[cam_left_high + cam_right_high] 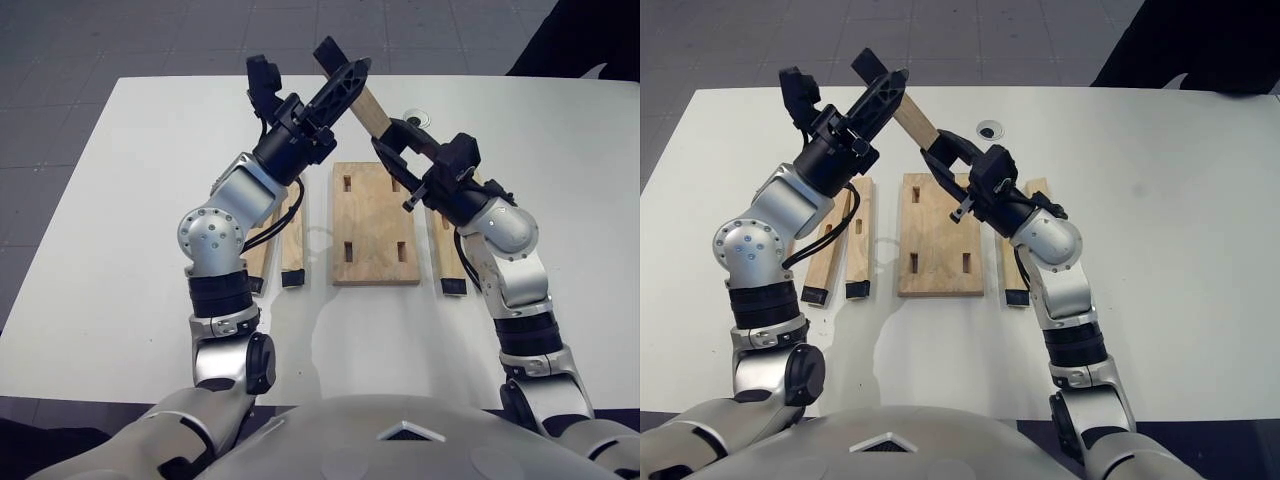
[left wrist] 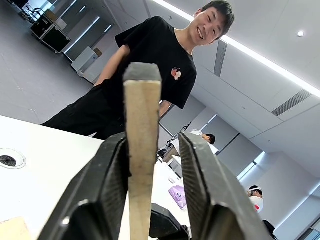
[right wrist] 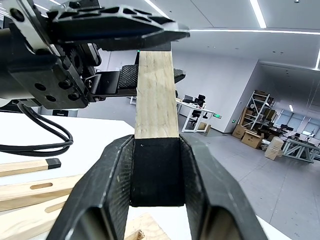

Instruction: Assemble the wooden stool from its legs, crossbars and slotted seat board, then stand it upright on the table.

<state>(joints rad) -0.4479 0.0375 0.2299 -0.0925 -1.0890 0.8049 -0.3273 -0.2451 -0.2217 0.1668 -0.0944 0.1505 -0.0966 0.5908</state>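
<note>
Both grippers clamp one wooden leg [image 1: 372, 108] held aloft: the left gripper [image 2: 152, 140] pinches its upper part, the right gripper [image 3: 156, 142] its black-banded lower part. The slotted seat board [image 1: 375, 225] lies flat below them. This looks like the leg-fitting step. Next, one gripper likely must release so the other can steer the leg to a slot.
</note>
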